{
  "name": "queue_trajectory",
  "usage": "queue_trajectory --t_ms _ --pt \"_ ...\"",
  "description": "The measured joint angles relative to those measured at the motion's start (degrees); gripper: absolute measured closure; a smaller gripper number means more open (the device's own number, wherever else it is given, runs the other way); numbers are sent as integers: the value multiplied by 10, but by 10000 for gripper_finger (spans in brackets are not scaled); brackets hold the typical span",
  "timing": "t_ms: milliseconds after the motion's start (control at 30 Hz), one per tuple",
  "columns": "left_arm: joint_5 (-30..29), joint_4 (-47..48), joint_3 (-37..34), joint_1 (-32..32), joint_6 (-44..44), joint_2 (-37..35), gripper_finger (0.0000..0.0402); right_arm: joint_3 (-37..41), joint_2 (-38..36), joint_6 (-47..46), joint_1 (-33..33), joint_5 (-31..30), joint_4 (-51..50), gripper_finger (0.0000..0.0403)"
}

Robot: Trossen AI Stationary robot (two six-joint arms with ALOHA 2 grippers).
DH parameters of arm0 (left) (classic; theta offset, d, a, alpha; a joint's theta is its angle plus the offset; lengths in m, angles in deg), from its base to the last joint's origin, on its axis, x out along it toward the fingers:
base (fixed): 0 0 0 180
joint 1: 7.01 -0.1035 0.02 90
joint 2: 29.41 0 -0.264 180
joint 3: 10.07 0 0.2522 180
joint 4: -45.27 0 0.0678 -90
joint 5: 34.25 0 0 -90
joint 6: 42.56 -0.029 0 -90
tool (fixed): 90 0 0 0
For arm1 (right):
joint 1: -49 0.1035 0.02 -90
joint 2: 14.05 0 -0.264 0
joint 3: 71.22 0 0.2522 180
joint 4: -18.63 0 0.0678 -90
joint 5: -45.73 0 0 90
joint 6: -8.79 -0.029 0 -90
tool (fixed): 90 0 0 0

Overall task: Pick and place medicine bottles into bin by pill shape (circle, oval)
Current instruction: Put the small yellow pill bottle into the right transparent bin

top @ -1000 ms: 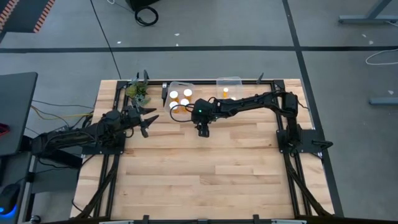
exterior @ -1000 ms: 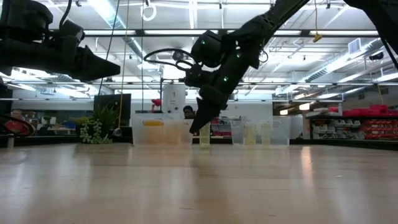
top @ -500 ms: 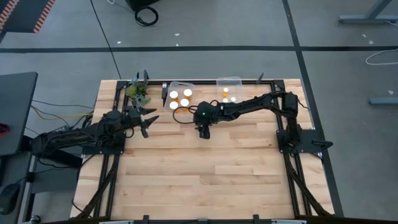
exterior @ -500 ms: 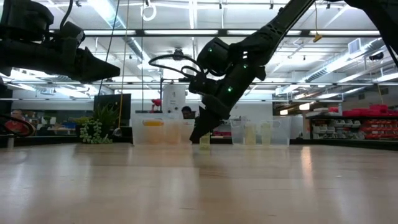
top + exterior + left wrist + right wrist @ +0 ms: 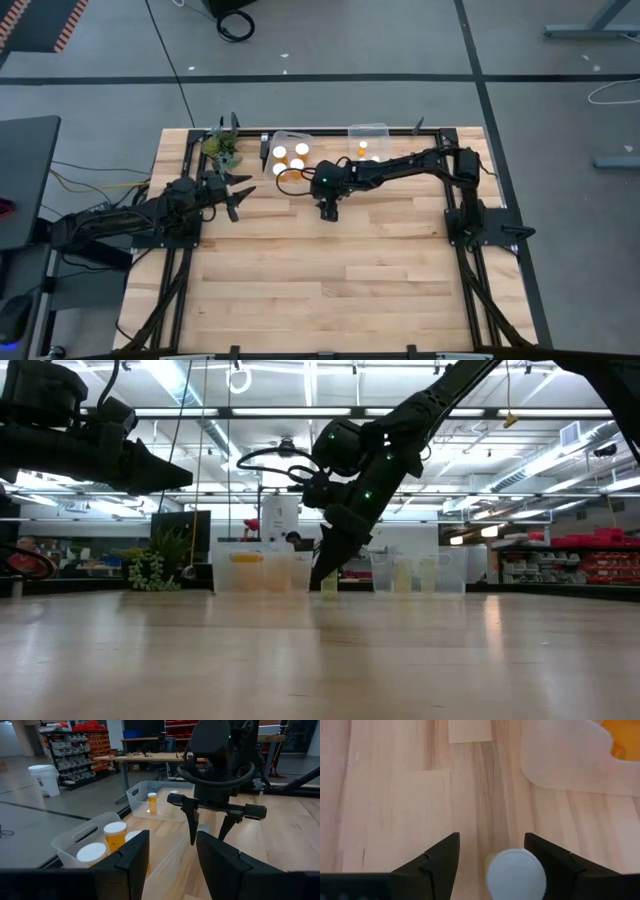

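A small orange medicine bottle with a white cap (image 5: 514, 872) stands upright on the table, seen from above in the right wrist view and as a pale bottle in the low view (image 5: 329, 586). My right gripper (image 5: 328, 212) is open and points down over it, one finger on each side of the cap, and I see no touch. My left gripper (image 5: 240, 196) is open and empty, held level above the table's left part. Several white-capped bottles stand in the left clear bin (image 5: 290, 160). Small ones stand in the right clear bin (image 5: 368, 146).
The two clear bins stand side by side at the table's far edge, and the left one also shows in the left wrist view (image 5: 82, 842). A small green plant (image 5: 222, 148) stands at the far left. Bare wood lies in front of both grippers.
My right gripper has come down a little over the small bottle, its fingers still apart. The bottle has stayed upright in its place.
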Motion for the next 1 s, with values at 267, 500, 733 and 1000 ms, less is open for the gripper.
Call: queue_trajectory --t_ms 267,500,733,1000 --pt "0 2 0 0 0 0 230 -35 0 5 0 2 -70 173" --pt "0 5 0 0 0 0 230 -59 0 6 0 2 -113 173" --pt "0 4 0 0 1 0 230 -59 0 6 0 1 -115 173" --pt "0 4 0 0 1 0 230 -59 0 5 0 -1 -115 183"
